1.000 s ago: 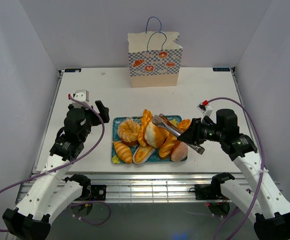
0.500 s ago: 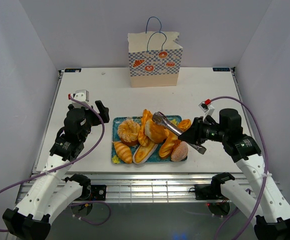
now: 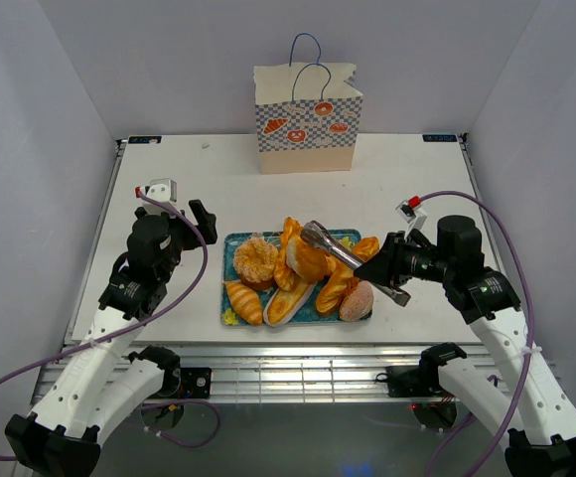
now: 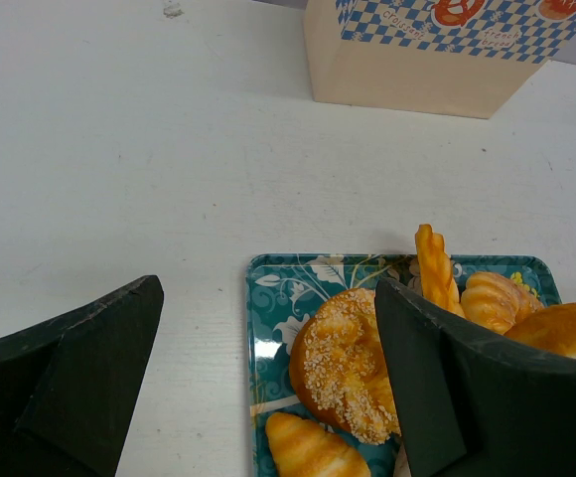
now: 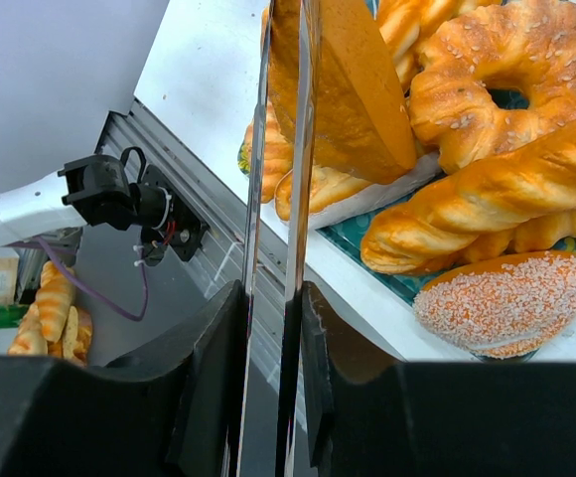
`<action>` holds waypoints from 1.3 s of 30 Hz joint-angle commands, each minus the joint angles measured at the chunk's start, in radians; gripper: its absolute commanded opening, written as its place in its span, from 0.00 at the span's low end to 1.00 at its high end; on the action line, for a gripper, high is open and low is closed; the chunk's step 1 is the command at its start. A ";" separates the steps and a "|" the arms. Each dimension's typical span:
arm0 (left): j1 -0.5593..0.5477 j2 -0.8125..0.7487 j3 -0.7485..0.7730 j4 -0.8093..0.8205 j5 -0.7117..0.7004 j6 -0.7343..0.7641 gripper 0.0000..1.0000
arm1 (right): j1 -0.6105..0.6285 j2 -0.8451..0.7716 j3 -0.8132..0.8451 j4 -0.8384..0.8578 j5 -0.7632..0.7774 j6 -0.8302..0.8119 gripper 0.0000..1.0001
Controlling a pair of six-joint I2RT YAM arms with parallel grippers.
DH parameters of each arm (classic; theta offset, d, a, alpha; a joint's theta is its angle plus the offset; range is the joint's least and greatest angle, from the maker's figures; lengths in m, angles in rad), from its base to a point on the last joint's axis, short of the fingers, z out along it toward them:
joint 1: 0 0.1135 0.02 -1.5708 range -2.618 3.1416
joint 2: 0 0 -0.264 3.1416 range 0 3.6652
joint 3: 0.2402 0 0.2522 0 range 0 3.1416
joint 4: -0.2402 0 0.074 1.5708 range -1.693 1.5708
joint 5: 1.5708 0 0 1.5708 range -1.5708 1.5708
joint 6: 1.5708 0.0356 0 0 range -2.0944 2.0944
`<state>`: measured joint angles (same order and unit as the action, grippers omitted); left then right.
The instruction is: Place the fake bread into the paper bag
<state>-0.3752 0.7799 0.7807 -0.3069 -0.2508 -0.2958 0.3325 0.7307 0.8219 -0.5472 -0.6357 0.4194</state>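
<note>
One pair of tongs [image 3: 343, 254] is clenched in the right gripper [image 5: 273, 298], its tips over the bread [image 3: 298, 270] heaped on the tray [image 3: 229, 248]; the left gripper [image 4: 268, 288] is held spread, left of it; the bag [image 3: 306, 129] is stood far behind

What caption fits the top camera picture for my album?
The right tool holds tongs pinching bread on the tray; paper bag behind.

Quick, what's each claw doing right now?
Left gripper: open, holding nothing.
Right gripper: closed on the metal tongs, whose tips are at a fake bread piece.
</note>
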 commanded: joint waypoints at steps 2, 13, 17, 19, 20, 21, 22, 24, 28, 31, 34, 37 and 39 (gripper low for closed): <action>-0.001 -0.008 0.020 0.002 -0.005 0.009 0.98 | 0.003 0.006 0.098 0.078 -0.028 0.012 0.08; -0.001 -0.007 0.020 0.002 -0.004 0.009 0.98 | 0.002 0.139 0.291 0.177 -0.009 0.053 0.08; -0.001 -0.004 0.020 0.003 -0.001 0.009 0.98 | 0.002 0.239 0.431 0.199 0.027 0.055 0.08; -0.001 -0.008 0.020 0.002 -0.001 0.009 0.98 | -0.001 0.303 0.489 0.223 0.040 0.059 0.08; -0.001 -0.008 0.020 0.003 -0.002 0.009 0.98 | -0.001 0.323 0.538 0.234 0.051 0.070 0.08; -0.001 -0.011 0.020 0.002 -0.002 0.009 0.98 | -0.004 0.344 0.557 0.251 0.053 0.079 0.08; -0.001 -0.013 0.019 0.002 -0.002 0.009 0.98 | -0.012 0.384 0.574 0.291 0.053 0.088 0.08; -0.001 -0.014 0.020 0.002 -0.001 0.009 0.98 | -0.018 0.427 0.621 0.325 0.062 0.119 0.08; -0.001 -0.022 0.023 0.002 0.008 0.007 0.98 | -0.067 0.580 0.727 0.412 0.027 0.170 0.08; -0.001 -0.024 0.022 0.002 0.021 0.007 0.98 | -0.122 0.674 0.833 0.480 -0.033 0.235 0.08; -0.001 -0.022 0.025 0.002 0.028 0.006 0.98 | -0.180 0.745 0.908 0.587 -0.082 0.327 0.08; -0.001 -0.022 0.026 0.002 0.039 0.006 0.98 | -0.229 0.818 0.965 0.685 -0.119 0.419 0.08; -0.001 -0.022 0.028 0.003 0.042 0.006 0.98 | -0.257 0.857 1.028 0.761 -0.146 0.464 0.08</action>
<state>-0.3752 0.7712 0.7807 -0.3065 -0.2279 -0.2962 0.1139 1.5726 1.7393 -0.0414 -0.7055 0.7620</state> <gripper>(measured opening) 0.979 0.316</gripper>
